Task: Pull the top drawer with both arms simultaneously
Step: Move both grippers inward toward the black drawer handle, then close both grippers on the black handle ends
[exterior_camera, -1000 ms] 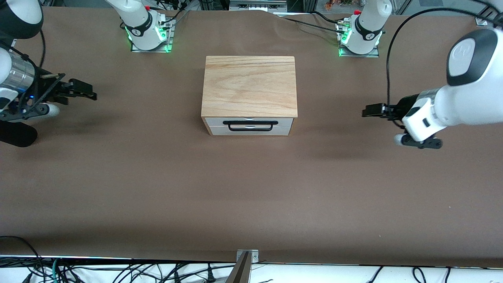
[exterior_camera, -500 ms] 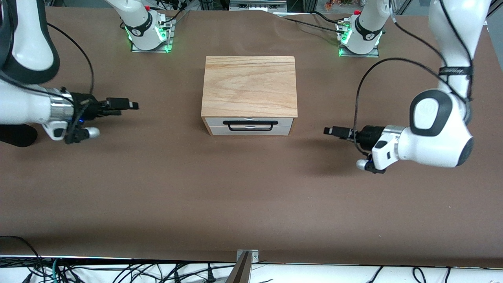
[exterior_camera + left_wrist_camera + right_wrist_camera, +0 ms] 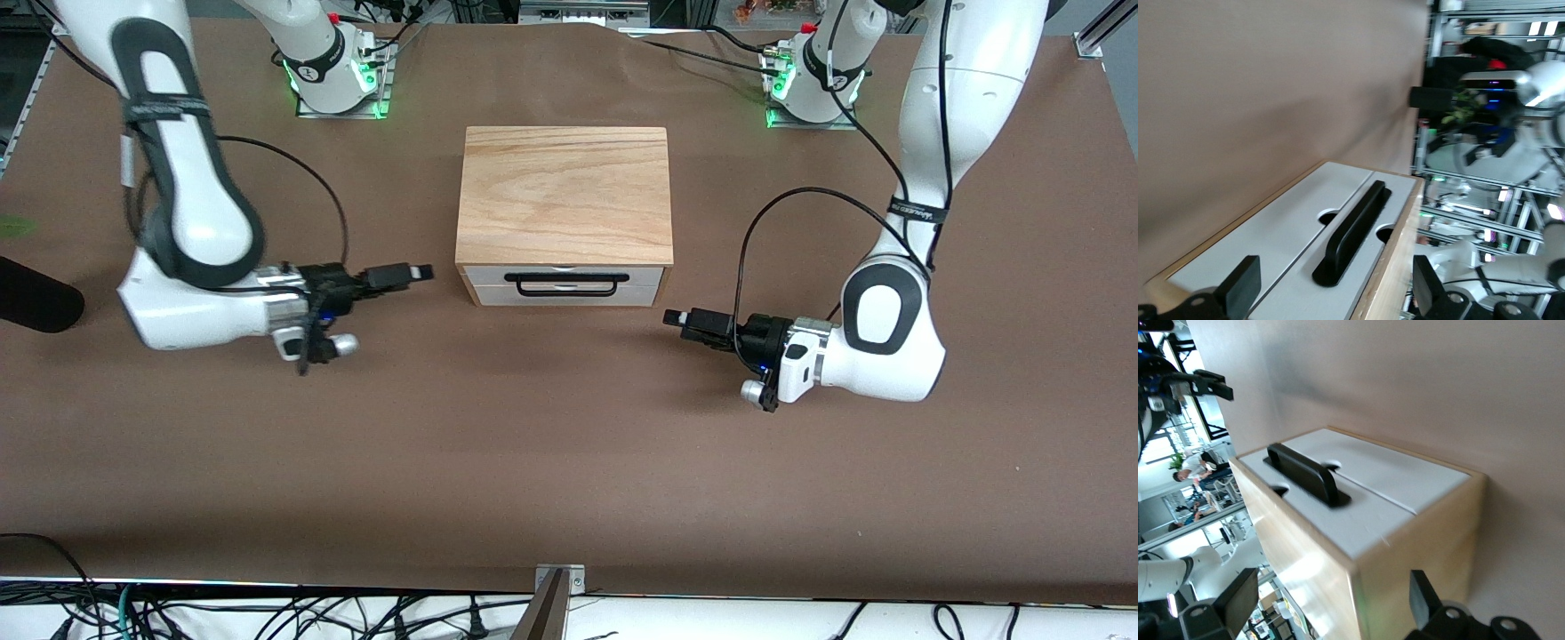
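The cabinet [image 3: 564, 196] stands mid-table with its white fronts facing the front camera. The top drawer [image 3: 645, 275] is shut, and its black bar handle [image 3: 566, 281] is free. My right gripper [image 3: 418, 271] is open and hangs well above the table, beside the cabinet's front corner toward the right arm's end. My left gripper [image 3: 680, 320] is open and hangs well above the table toward the left arm's end, pointing at the drawer front. The left wrist view shows the gripper [image 3: 1335, 280], the top drawer [image 3: 1315, 300] and the handle [image 3: 1351, 230]. The right wrist view shows the gripper [image 3: 1333, 597], the drawer [image 3: 1365, 527] and the handle [image 3: 1305, 473].
The brown table [image 3: 569, 444] carries only the cabinet. The arm bases with green lights [image 3: 338, 80] [image 3: 813, 89] stand at the table's edge farthest from the front camera. A metal bracket [image 3: 560, 578] and cables lie at the nearest edge.
Both arms have swung in from the table's ends toward the cabinet's front and lowered. Both grippers stay open. The drawer has not moved.
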{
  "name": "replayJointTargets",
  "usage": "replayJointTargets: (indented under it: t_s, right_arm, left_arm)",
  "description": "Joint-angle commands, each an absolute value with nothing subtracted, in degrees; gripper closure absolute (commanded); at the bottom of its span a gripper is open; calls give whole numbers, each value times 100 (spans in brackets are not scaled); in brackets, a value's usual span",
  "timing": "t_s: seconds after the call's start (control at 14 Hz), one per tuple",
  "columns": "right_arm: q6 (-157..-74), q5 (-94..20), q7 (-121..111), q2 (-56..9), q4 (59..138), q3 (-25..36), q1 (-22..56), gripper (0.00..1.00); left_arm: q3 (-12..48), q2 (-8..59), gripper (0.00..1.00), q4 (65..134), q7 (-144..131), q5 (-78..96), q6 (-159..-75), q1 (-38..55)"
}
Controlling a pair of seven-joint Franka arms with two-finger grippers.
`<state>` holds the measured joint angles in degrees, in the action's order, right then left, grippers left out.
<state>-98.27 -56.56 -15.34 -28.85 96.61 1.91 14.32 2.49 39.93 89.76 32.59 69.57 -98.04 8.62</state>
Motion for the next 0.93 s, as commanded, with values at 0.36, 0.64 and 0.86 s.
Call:
replayJointTargets:
  t_s: [0.36,0.64,0.86]
  right_arm:
    - [-10222,-8146,-3978,-3910,9694,220,2065,0]
    - [-10213,-8429,-4596,-4043,9773,220,2180,9]
    - [-10134,-8429,-4939,-4122,9861,220,2180,30]
  left_arm:
    - [421,3867,0,10221,5071,8515,-10431,1274]
    - [694,3876,7,10283,5089,8552,-10793,1283]
    - [703,3876,39,10292,5098,8552,-10793,1283]
